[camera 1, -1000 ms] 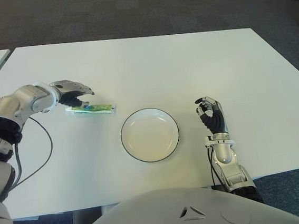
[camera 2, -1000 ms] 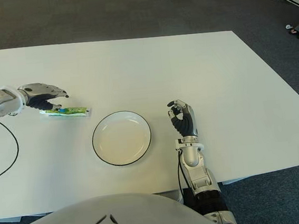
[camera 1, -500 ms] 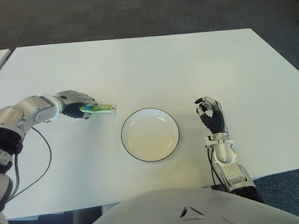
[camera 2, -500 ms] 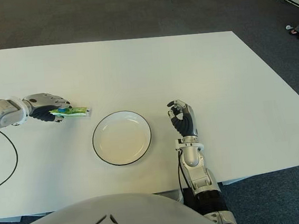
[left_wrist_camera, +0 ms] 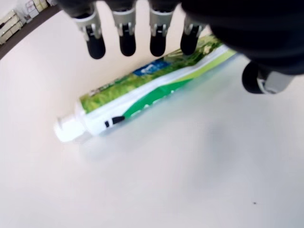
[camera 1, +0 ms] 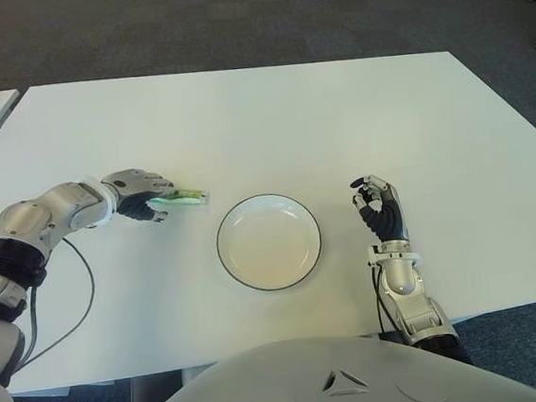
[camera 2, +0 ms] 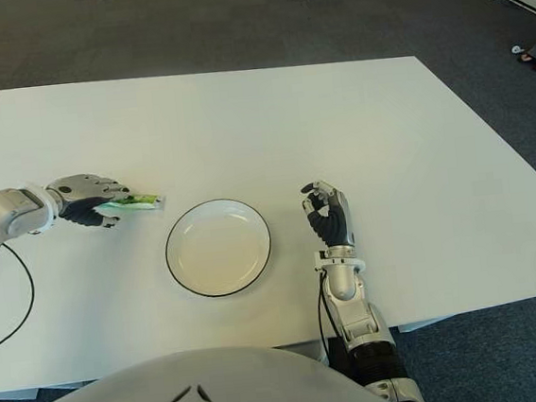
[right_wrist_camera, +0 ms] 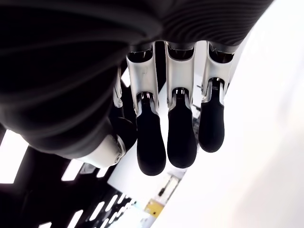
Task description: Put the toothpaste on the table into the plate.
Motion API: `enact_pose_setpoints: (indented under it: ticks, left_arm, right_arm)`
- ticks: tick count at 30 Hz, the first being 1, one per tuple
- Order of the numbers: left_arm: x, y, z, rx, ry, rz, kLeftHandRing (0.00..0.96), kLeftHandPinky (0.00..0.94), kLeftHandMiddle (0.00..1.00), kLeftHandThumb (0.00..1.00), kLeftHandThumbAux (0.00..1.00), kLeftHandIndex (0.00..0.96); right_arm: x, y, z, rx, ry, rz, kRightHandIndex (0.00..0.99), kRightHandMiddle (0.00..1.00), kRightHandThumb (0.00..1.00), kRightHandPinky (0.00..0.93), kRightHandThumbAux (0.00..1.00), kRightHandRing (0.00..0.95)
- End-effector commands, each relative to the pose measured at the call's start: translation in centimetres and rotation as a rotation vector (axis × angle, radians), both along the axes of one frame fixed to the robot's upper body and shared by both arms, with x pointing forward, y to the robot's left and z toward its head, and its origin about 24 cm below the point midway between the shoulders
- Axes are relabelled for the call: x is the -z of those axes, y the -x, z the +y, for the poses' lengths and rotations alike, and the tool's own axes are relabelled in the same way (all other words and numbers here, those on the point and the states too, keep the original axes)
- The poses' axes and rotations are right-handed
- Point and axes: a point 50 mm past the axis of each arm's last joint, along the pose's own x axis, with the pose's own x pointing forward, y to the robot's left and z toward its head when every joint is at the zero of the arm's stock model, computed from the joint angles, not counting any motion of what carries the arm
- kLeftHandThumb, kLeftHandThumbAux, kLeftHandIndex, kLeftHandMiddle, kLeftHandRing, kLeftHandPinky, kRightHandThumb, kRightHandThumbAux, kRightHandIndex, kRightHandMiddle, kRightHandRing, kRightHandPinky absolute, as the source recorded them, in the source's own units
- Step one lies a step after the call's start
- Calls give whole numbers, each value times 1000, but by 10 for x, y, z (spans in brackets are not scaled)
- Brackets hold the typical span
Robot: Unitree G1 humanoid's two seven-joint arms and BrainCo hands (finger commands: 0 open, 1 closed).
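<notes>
Black-tipped fingers [left_wrist_camera: 127, 45] of your left hand [camera 1: 137, 193] arch over the toothpaste [left_wrist_camera: 142, 92], four of them hanging in a row above the tube with the thumb [left_wrist_camera: 256, 78] on the opposite side. In the left wrist view the fingertips are not pressed onto the tube, and the tube lies flat on the white table [camera 1: 269, 115], so you have a hand cupped loosely around it and not yet clamped. The tube is green and white with a white cap [left_wrist_camera: 66, 129], and the cap end points away from the palm. From the head cameras, you see the hand covering one end of the tube while the other end sticks out toward the plate [camera 1: 268, 241].

That plate is white with a dark rim, sitting near the table's front edge at the middle. The toothpaste lies to its left and slightly farther back, near the rim without touching it, and nothing is in the plate.

Your left forearm [camera 1: 46, 211] reaches in from the left side, with a black cable [camera 1: 77, 286] looping along the tabletop beneath it.

Your right hand [camera 1: 380, 209] shows to the right of the plate, upright with the fingers [right_wrist_camera: 181, 137] curled inward and holding nothing. Whether it touches the table cannot be told.

Beyond the table you have dark grey carpet [camera 1: 232, 24].
</notes>
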Motion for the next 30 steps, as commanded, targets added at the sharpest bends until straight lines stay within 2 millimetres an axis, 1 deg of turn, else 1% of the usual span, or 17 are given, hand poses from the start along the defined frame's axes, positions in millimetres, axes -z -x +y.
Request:
enact_pose_setpoints:
  ticks: [1,5,8,12,15,17,23,26,30]
  left_arm:
    - [36,14,-3,-5,-82,115,0,12,0,467,240,0]
    - [41,13,-3,-21,-99,123,0,11,0,460,237,0]
    - [45,12,-3,-41,-109,127,0,7,0,454,231,0]
    - [54,10,-2,-87,-129,131,0,1,0,449,222,0]
    - [67,6,3,-165,-150,124,0,0,0,446,217,0]
    - [72,5,5,-196,-161,119,0,0,0,443,215,0]
    - [76,2,5,-229,-159,112,0,14,0,434,216,0]
    - [75,0,3,-244,-145,105,0,18,0,430,219,0]
    - [74,-4,2,-259,-135,95,0,20,0,428,222,0]
  right_arm:
    - [0,0,0,9,-1,11,431,682,700,569,731,671]
    - [0,0,0,18,7,19,431,690,699,578,731,679]
    - [1,1,-1,25,16,30,431,687,699,564,732,670]
    - [2,1,-1,36,19,37,430,683,699,564,732,666]
    - [3,1,-2,39,20,40,430,682,699,554,732,664]
    - [3,2,-2,40,20,42,430,681,699,551,732,663]
    - [4,3,-3,42,24,46,431,672,699,518,732,649]
    - [4,3,-3,42,30,46,431,675,700,548,732,657]
    - [3,4,-3,41,31,49,431,677,701,554,732,659]
